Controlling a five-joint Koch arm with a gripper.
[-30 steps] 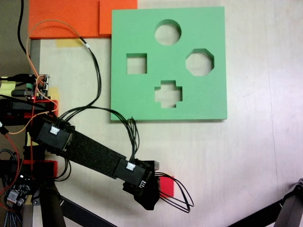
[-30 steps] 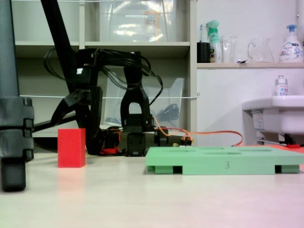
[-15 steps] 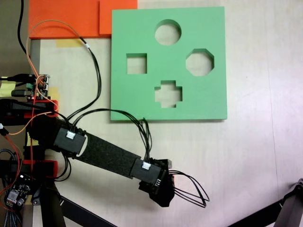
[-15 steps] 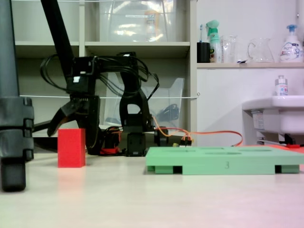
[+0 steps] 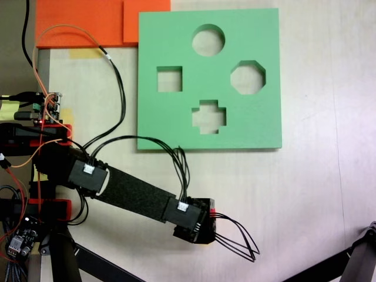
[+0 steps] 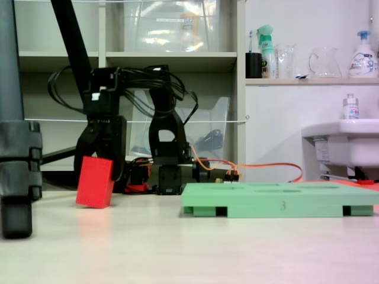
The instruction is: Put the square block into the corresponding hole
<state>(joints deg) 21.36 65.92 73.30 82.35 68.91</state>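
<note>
Block [image 6: 95, 182]: red foam cube, seen in a fixed view at low level, tilted, its lower left corner on or just above the surface, top leaning right. In a fixed view from above only a thin red sliver shows at the wrist's right edge [image 5: 212, 210].
Gripper [image 6: 96, 168]: black, directly above and around the block's upper part; jaws closed onto the block, a dark finger [image 6: 83, 152] against its left top and the body against its right side.
Arm [image 5: 132, 197]: black, running from the base at left down and right across the surface, cables looping off the wrist.
Board [image 5: 176, 126]: flat green foam, lying on the surface, well apart from the block.
Hole [image 5: 169, 79]: square cutout on the board's left part in the view from above; nothing in it, pale surface showing through.
Other cutouts: round one [image 5: 208, 40] at top, octagonal one [image 5: 248, 77] at right, cross [image 5: 209, 116] below; each empty.
Orange sheets [image 5: 82, 23]: flat foam, touching the board's upper left corner.
Surface [image 5: 305, 194]: pale wood grain.
Shelf [image 6: 172, 56]: behind the arm, carrying a clear plastic bin [image 6: 172, 26]; contents cannot be told.
Ledge items: cup [image 6: 253, 64], spray bottle [image 6: 267, 50], clear jug [image 6: 323, 62], white bottle [image 6: 362, 54].
Sink [image 6: 346, 145]: white, at right.
</note>
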